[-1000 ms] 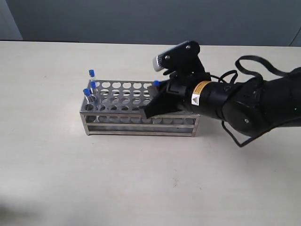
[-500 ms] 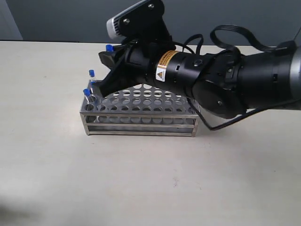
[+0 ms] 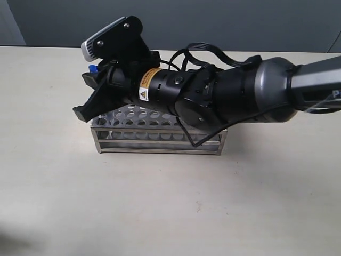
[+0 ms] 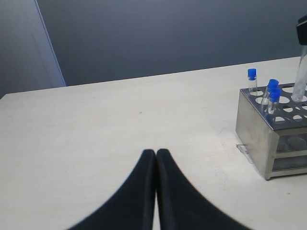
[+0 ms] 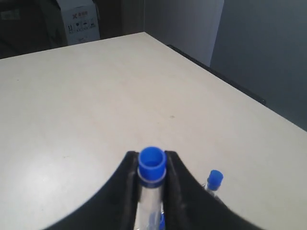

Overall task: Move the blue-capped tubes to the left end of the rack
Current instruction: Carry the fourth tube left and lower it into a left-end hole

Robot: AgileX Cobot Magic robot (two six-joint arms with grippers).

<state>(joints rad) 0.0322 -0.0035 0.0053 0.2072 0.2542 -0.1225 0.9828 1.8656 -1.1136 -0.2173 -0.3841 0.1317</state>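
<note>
The silver rack stands mid-table, and my right arm reaches across over its left end. My right gripper is shut on a blue-capped tube, whose cap shows just above the fingers. That tube's clear body hangs over the rack's left end. Three more blue-capped tubes stand in holes at that end of the rack; the arm hides them in the exterior view. My left gripper is shut and empty, low over the table, apart from the rack.
Most of the rack's top plate lies under the black right arm and its cables. Bare beige table surrounds the rack on all sides. A dark wall runs behind the table's far edge.
My right gripper has lifted a blue-capped tube from the rack's right part and carried it leftward to above the left end. The three tubes there have not moved.
</note>
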